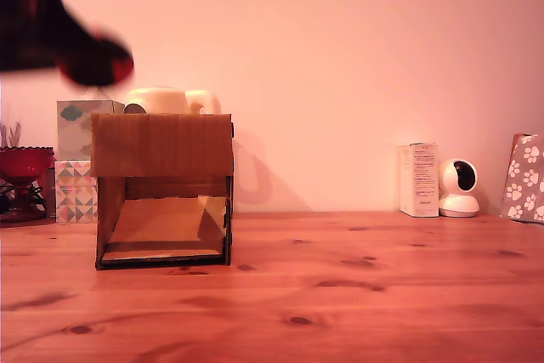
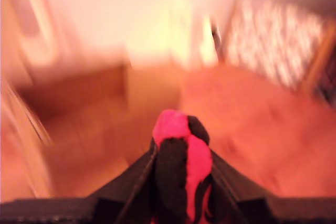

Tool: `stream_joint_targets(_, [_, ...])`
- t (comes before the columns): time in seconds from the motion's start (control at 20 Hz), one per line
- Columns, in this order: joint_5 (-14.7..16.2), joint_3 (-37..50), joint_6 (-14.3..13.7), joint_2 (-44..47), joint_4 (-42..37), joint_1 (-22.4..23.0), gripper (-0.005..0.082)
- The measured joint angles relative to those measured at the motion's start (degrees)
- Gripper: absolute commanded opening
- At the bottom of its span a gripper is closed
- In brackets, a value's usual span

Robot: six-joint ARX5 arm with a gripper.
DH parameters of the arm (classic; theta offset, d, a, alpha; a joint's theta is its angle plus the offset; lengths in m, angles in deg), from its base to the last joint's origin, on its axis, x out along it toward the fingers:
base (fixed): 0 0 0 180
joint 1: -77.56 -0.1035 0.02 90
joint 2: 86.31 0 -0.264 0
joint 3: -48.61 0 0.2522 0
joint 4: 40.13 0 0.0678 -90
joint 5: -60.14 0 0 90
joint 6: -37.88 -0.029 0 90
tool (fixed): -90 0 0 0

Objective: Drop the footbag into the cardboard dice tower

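Note:
The red and black footbag (image 2: 181, 156) sits squeezed between my two dark fingers, so my gripper (image 2: 181, 182) is shut on it. In the exterior view the gripper (image 1: 89, 61) and the footbag (image 1: 98, 61) are a motion-blurred dark and red shape high at the exterior view's left, above and left of the cardboard dice tower (image 1: 161, 146). The tower stands on the wooden table (image 1: 357, 286), with a solid upper front and a lower opening showing its sloped ramp. The wrist view's background is heavily blurred.
Patterned tissue boxes (image 1: 78, 163) and a red bowl (image 1: 24, 161) stand behind the tower at the exterior view's left. A white carton (image 1: 419, 179), a small white camera (image 1: 460, 187) and a paw-print bag (image 1: 525, 178) line the back right.

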Motion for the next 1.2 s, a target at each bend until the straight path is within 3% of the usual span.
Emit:
stream_joint_targets(0.15, [-0.6, -3.3, -0.7, 3.2, 0.1, 0.0, 0.0202])
stream_joint_targets(0.35, [-0.6, -15.7, -1.6, 11.8, 1.5, 0.0, 0.0202])
stream_joint_targets(0.75, [-2.1, -38.9, -3.7, 33.6, 16.9, -0.5, 0.0202])
stream_joint_targets(1.1, [-2.1, -43.5, -3.7, 39.1, 22.1, -2.1, 0.0212])
stream_joint_targets(1.15, [-2.1, -43.5, -3.8, 39.1, 21.9, -2.3, 0.0288])
stream_joint_targets(1.2, [-2.1, -43.5, -5.2, 39.1, 21.9, -2.3, 0.0442])
